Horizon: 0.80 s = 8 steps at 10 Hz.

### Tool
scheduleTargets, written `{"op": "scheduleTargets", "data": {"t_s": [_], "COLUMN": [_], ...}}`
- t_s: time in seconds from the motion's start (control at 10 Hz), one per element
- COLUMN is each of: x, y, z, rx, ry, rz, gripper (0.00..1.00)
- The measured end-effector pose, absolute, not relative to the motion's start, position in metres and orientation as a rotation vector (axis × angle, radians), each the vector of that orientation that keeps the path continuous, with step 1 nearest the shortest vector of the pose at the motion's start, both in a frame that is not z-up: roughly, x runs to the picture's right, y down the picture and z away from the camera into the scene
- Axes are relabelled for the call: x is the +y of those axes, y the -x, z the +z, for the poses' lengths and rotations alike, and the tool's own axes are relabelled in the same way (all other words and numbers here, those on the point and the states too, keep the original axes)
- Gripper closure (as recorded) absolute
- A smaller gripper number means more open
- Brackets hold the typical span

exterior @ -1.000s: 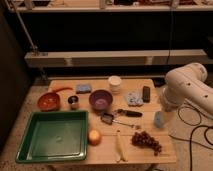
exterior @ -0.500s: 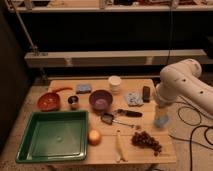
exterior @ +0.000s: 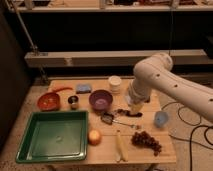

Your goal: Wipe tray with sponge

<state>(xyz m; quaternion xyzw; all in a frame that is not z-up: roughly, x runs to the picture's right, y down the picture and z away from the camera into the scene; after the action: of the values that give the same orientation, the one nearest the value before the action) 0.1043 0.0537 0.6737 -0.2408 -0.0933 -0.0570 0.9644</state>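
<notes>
- Gripper point(exterior: 134, 108) hangs from white arm point(exterior: 160, 80) right of centre over wooden table point(exterior: 150, 156), high above some dark clutter. Cannot tell how wide it is set, and nothing is visibly held.
- Blue sponge point(exterior: 83, 88) lies flat at the far edge, left of white cup point(exterior: 115, 83). It is well apart from gripper, so not yet picked.
- Green tray point(exterior: 30, 125) sits near left, rim up, nothing seen in it. It looks placed there as the wiping surface.
- Between gripper and sponge stands purple bowl point(exterior: 100, 99); a reach likely must clear it.
- Judged step: heading for sponge, wiping not begun.
</notes>
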Motion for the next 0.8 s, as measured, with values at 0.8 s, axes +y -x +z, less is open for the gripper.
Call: {"op": "scheduleTargets", "data": {"t_s": [0.8], "x": [0.041], "y": [0.028], "z": [0.695], "rx": [-0.276], "ry": [0.428], "rz": [-0.22], "gripper": [0.35]}}
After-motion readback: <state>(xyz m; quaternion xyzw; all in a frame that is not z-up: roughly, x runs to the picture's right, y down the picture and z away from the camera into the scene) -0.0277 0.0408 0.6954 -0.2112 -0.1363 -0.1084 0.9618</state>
